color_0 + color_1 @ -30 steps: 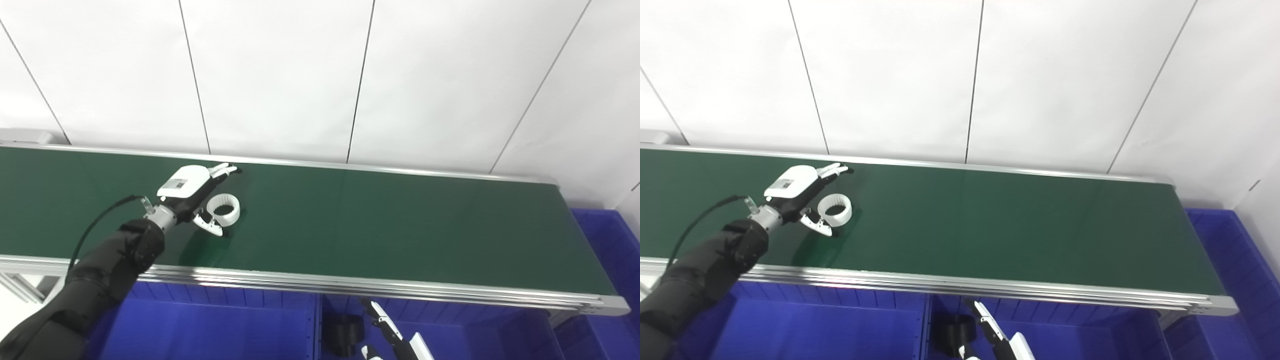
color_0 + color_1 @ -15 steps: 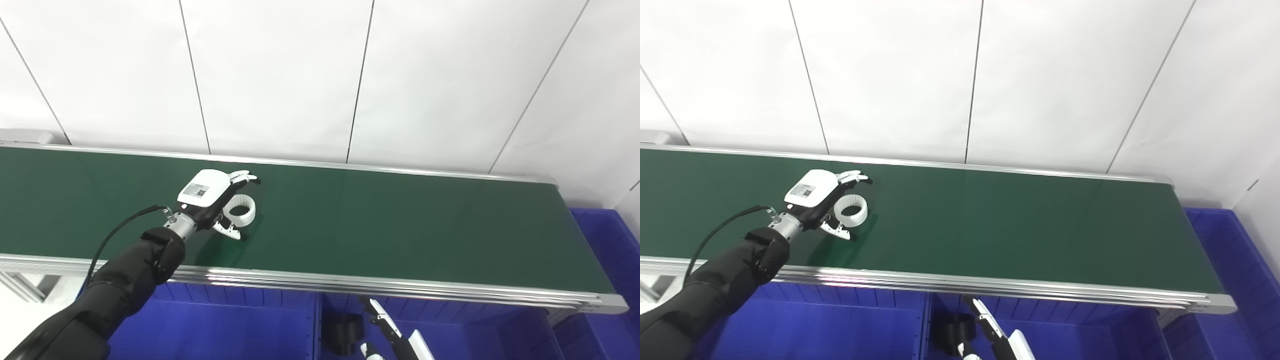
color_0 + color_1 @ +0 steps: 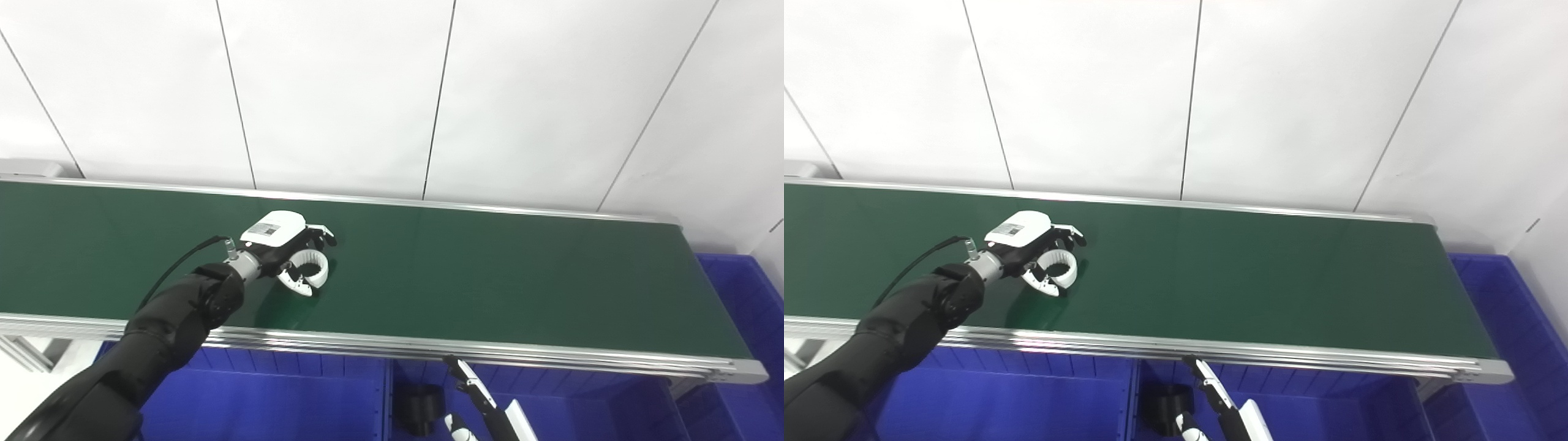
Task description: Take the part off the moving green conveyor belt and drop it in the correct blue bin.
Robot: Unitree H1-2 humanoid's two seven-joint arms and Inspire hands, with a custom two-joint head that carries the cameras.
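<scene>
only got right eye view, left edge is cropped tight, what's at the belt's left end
observer: The left eye view shows a pale housing behind the green conveyor belt's far rail on that side. Your view cuts it to a sliver.
operator: ok and anything under the belt on that side
observer: Yes, silver frame struts slant down below the near rail at the picture's left edge. They show more fully in the left eye view than in yours.
</scene>
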